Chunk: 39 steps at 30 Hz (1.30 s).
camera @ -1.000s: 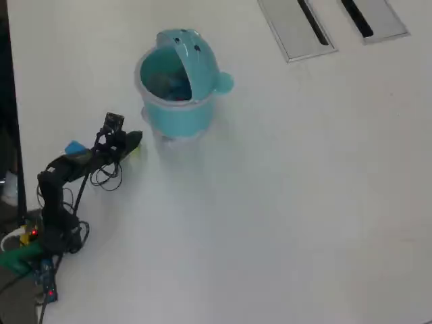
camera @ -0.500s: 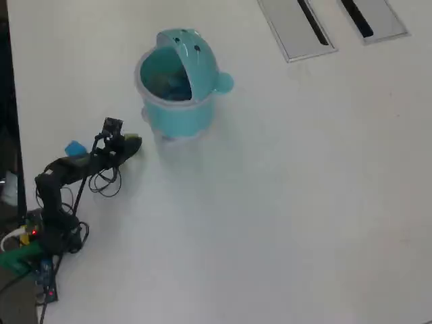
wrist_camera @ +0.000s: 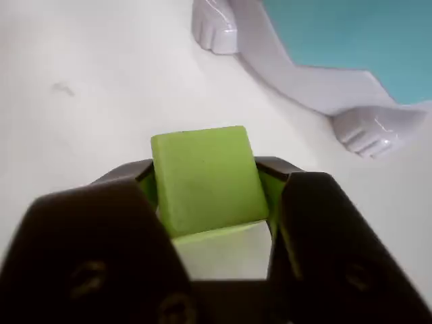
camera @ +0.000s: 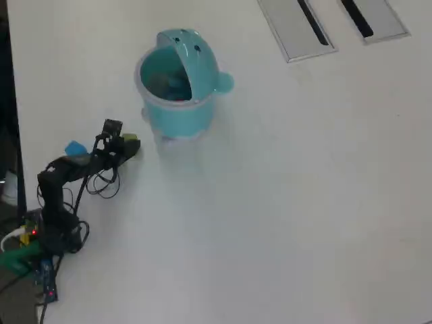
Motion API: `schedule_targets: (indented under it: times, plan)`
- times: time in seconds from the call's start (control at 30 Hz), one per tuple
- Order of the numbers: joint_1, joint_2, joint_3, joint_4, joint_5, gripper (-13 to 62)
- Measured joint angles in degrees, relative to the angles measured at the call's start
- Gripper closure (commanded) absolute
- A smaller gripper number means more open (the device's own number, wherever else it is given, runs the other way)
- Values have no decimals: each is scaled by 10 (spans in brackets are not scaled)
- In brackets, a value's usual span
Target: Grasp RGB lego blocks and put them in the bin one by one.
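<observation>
In the wrist view a yellow-green lego block (wrist_camera: 202, 185) fills the gap between my two dark jaws, and my gripper (wrist_camera: 214, 167) is shut on it just above the white table. From overhead the gripper (camera: 129, 144) shows a spot of green at its tip, the same block (camera: 131, 139), a short way left of and below the bin. The teal bin (camera: 181, 101) stands upright with its hood lid tipped back and its mouth open. Dim reddish and blue shapes lie inside it. The bin's teal wall (wrist_camera: 337, 34) and white feet fill the upper right of the wrist view.
Two grey metal slot plates (camera: 297, 27) lie at the table's top edge. The arm's base and cables (camera: 47, 236) sit at the left edge by a dark gap. A light blue piece (camera: 74, 147) shows by the arm's elbow.
The gripper has drawn back slightly to the left and down, away from the bin, and more of the green block shows at its tip.
</observation>
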Motion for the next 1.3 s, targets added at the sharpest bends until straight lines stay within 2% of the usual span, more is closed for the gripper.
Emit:
schedule_targets:
  times: [0.2,0.47,0.6,1.1,1.2,1.3]
  plan:
    - [-9,45,3,3,12,360]
    - [-22,176,5,106,21,361]
    - [-27,202,-3,131,52,361]
    - [-34,251,-165,146,171,370]
    - [-33,239,-277,147,186,370]
    - [-32,218,-324,146,192,369]
